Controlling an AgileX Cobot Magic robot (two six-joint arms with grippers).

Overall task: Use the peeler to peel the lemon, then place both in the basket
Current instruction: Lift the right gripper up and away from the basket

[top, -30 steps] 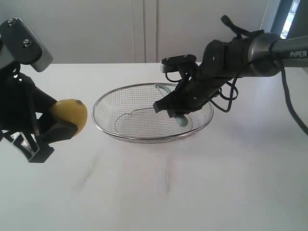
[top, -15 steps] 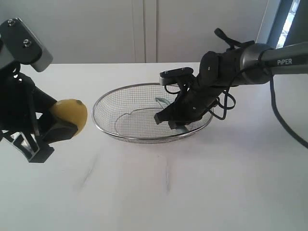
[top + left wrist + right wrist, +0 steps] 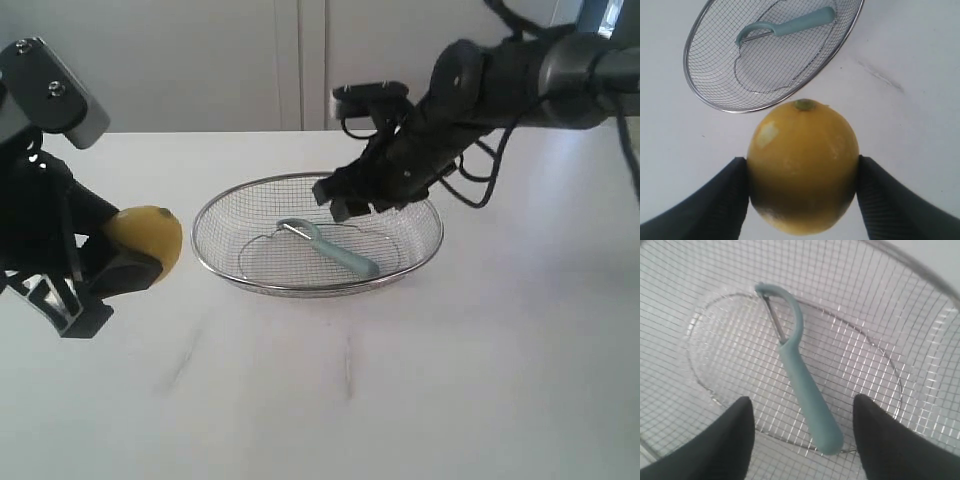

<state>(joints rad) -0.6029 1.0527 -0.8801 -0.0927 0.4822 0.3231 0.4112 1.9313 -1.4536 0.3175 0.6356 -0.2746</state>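
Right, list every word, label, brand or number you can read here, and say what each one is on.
None: no readable text shows in any view.
The lemon, peeler, basket, left gripper and right gripper carry no legible markings.

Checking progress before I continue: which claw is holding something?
The left claw, gripping the lemon; the right claw hangs open and empty above the peeler lying in the basket.

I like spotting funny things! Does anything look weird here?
Only small things: the lemon has a pale scraped patch on its skin, and faint grey streaks mark the table. The peeler lies flat in the basket.
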